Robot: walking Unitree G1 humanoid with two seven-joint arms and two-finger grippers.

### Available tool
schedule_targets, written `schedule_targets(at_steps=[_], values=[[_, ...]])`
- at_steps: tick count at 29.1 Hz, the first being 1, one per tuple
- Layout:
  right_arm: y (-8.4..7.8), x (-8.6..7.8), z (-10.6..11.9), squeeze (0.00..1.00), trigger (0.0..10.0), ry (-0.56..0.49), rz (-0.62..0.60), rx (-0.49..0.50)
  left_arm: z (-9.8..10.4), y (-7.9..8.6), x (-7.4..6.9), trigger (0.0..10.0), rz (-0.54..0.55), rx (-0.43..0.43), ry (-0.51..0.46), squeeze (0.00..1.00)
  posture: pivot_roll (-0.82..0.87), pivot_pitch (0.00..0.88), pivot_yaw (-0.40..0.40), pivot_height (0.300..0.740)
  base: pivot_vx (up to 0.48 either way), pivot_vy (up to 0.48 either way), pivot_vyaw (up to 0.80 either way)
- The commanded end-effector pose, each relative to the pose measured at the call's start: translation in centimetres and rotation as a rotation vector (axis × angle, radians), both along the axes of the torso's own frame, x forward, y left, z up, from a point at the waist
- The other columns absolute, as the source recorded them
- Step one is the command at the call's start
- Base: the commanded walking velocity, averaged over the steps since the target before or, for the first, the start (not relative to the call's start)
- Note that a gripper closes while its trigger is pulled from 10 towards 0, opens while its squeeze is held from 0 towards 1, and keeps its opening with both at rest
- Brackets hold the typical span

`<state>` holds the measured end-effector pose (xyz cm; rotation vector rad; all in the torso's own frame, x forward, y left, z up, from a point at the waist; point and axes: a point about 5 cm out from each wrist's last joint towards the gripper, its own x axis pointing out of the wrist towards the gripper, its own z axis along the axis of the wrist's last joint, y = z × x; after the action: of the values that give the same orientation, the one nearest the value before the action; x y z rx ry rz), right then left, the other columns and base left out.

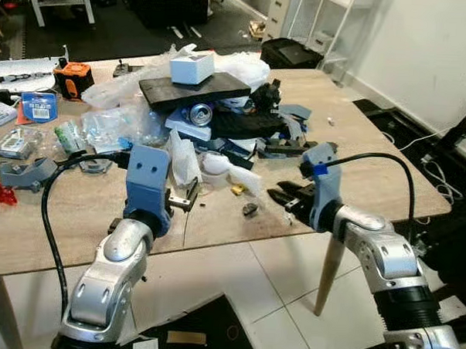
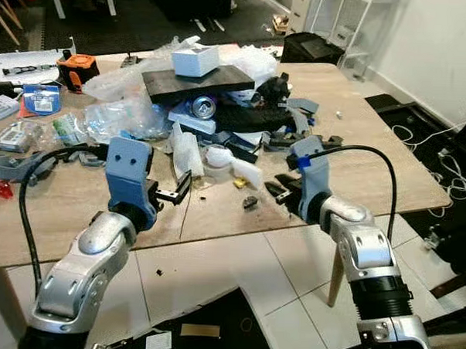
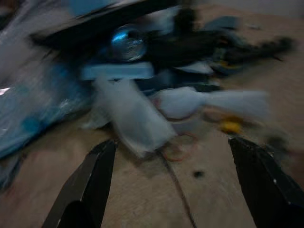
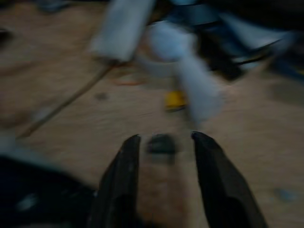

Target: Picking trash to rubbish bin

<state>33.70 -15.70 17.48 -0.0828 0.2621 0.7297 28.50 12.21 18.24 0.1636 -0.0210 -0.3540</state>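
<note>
Our right gripper [image 1: 282, 198] sits low over the near edge of the wooden table [image 1: 84, 214], fingers parted a little and holding nothing; in the right wrist view a small dark scrap [image 4: 161, 144] lies on the wood just ahead of the fingertips, lined up with the gap between them. Our left gripper [image 1: 187, 199] hovers a bit further left, spread wide and also empty, aimed at the crumpled white plastic [image 3: 137, 114] just beyond it. We judge the task barely begun: no piece is in hand and we cannot make out a rubbish bin. Past the scrap lie a small yellow bit [image 1: 238, 189] and a white cup-like piece [image 1: 215, 164]. Further back the big heap waits untouched: clear plastic bags [image 1: 115, 127], a drink can [image 1: 200, 113] on its side under a black board [image 1: 192, 89], and a white box [image 1: 192, 66] on top.
</note>
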Motion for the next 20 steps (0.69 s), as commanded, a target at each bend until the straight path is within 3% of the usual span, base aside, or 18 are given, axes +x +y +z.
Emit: schedule_targets(at_steps=[1, 9, 20], values=[[0.1, 0.0, -0.7, 1.0, 10.0, 0.062, 0.041, 0.004, -0.7, -0.6, -0.2, 10.0, -0.074, 0.039, 0.02, 0.0, 0.19, 0.11, -0.059, 0.74, 0.0, 0.0, 0.0], [0.4, 1.4, -2.1, 1.0, 10.0, 0.082, 0.03, -0.003, -0.2, -1.9, -0.5, 10.0, -0.239, 0.105, 0.023, 0.0, 0.19, 0.15, -0.052, 0.74, 0.0, 0.0, 0.0], [2.0, 2.6, -1.2, 1.0, 10.0, -0.028, 0.043, 0.093, 0.9, -1.7, 0.1, 10.0, -0.22, 0.106, -0.016, 0.0, 0.22, 0.216, -0.074, 0.74, 0.0, 0.0, 0.0]])
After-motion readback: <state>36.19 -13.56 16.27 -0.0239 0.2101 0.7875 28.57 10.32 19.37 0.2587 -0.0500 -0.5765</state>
